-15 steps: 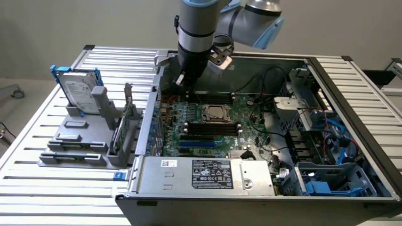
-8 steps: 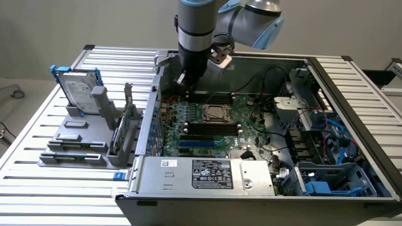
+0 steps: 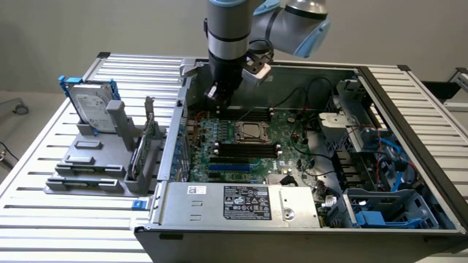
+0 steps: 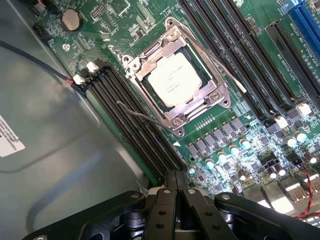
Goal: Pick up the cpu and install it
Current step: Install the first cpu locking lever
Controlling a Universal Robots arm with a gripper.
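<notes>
Standing beside the open grey metal computer case (image 3: 409, 109), I record the following, with every place taken from the black square-framed motherboard socket (image 3: 252, 130) (image 4: 176, 75).

The small, flat, square pale silver-grey cpu (image 3: 252, 131) (image 4: 175, 82) lies level inside the socket, ringed by the socket's bright metal frame. No part of the arm touches it.

The black two-fingered claw (image 3: 218, 101) (image 4: 176, 187) hangs above the green circuit board (image 3: 292, 159) (image 4: 240, 130). In the exterior view it is to the left of the socket and farther back in the case, well apart from the chip. Its fingers (image 4: 162, 200) are pressed together, pad against pad, and they pinch nothing.

Long black memory slots (image 3: 245, 149) (image 4: 135, 130) run along both sides of the socket. A thin grey wire lever (image 4: 142, 117) reaches out from the socket's frame over one bank of them.

A round silver coin cell (image 4: 71, 20) sits on the board some way off from the socket.

Nearer the case front than the socket lies the grey boxed power supply with a black label (image 3: 241, 203).

Outside the case, far to the exterior view's left of the socket, a silver hard drive in a blue frame (image 3: 91, 104) stands upright in a grey holder (image 3: 87, 164) on the slatted metal table (image 3: 44, 219).
</notes>
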